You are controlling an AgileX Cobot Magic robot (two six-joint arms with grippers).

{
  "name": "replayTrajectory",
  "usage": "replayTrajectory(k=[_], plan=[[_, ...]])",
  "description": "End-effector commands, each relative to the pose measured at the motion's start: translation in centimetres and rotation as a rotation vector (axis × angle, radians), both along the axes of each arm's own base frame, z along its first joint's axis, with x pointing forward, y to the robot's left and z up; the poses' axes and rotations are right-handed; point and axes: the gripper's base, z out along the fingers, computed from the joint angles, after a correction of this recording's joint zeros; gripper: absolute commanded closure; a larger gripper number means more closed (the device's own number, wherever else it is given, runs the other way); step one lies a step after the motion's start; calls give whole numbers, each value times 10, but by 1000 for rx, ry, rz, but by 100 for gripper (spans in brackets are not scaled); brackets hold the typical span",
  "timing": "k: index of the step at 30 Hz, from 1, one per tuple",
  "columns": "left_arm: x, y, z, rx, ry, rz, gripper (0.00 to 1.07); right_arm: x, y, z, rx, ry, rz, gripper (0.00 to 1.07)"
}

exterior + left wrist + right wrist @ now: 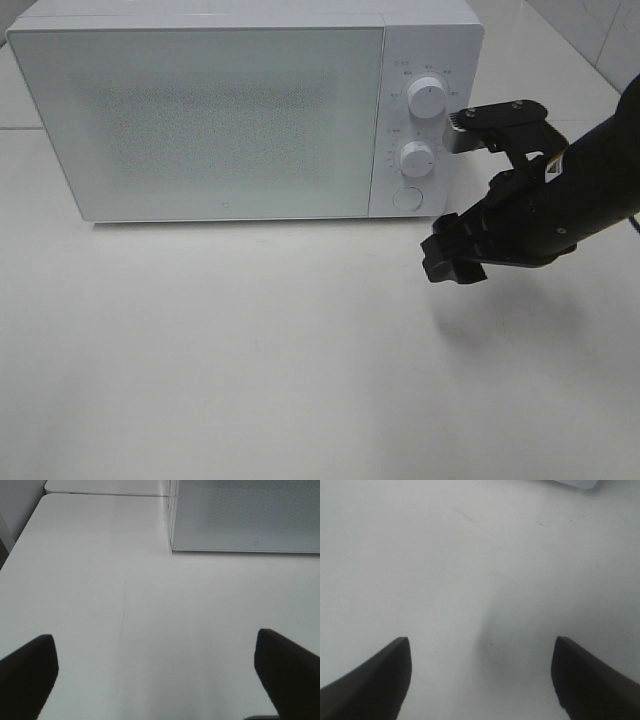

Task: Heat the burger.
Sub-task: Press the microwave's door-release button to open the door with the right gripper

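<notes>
Right end effector (pixel 452 258) is hovering wide open and empty over the white worktop (pixel 250 360), near the closed microwave (pixel 200 110). Left end effector (pixel 159 667) is gaping wide too, holding nothing. Where the burger is lying, I cannot tell.

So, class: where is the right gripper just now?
In the high view the right gripper hangs open on the right, just in front of the control panel of the microwave, above the table.
</notes>
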Motion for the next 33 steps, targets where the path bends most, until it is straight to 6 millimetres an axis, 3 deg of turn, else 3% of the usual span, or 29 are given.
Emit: replayTrajectory(k=[1,10,18,24,25,26,33], plan=[[-2,0,-1,-5,-30,6,7,-6,-5,12,-31,12,7,32],[-2,0,-1,-5,-30,6,7,-41,-18,56,-20,14,13,32],[-2,0,-1,-5,-30,6,7,-68,-28,80,-15,9,23,32],[-2,0,-1,-5,-30,6,7,-96,-40,104,10,-55,31,32],[-2,0,-1,-5,-30,6,7,-108,-45,112,27,-101,32,32],[-2,0,-1,-5,-30,6,7,-108,-45,112,27,-101,32,32],[-2,0,-1,-5,-30,6,7,-156,-64,111,66,-213,40,32]])
